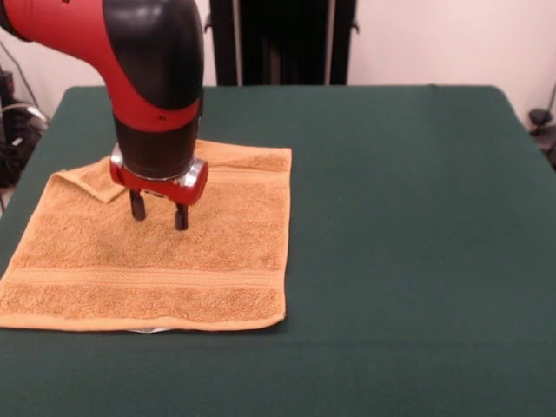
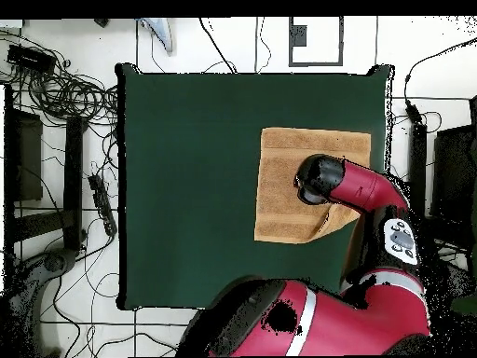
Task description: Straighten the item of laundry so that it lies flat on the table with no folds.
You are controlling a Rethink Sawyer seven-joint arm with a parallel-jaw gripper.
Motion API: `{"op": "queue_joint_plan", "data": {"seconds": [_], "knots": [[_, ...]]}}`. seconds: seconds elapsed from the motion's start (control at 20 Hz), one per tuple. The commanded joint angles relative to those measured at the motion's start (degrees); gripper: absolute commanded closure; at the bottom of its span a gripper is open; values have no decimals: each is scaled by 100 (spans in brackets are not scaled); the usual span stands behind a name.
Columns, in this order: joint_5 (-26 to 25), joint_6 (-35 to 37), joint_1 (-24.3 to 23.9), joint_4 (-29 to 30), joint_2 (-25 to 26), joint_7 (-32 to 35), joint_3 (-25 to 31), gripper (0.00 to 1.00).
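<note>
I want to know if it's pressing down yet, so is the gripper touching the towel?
Cannot tell. In the front view the gripper has its open fingers' tips over the towel, but no contact or gap shows plainly. In the overhead view the arm hides the tips.

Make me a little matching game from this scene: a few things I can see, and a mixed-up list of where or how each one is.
Things:
1. towel
2. folded corner
3. gripper
4. table

States:
A. open, fingers pointing down over the towel
B. covered in dark green cloth
C. turned over onto the cloth, on the far side in the front view
D. orange-tan, spread mostly flat on the table

Pairs: 1-D, 2-C, 3-A, 4-B
</note>
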Motion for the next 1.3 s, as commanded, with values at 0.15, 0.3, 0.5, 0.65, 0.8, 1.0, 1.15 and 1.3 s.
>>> {"op": "queue_joint_plan", "data": {"seconds": [0.15,0.3,0.5,0.65,0.8,1.0,1.15,1.3], "knots": [[-321,-721,-123,-428,880,14,843,0],[-312,-758,-116,-365,843,64,850,0],[-295,-741,-128,-99,590,92,855,0],[-274,-681,-165,130,353,58,892,0],[-298,-657,-178,282,199,36,897,0],[-355,-615,-282,530,-91,-108,976,0],[-523,-925,-401,790,-285,-248,1114,0],[-773,-1283,-682,1054,-445,-535,1479,0]]}}
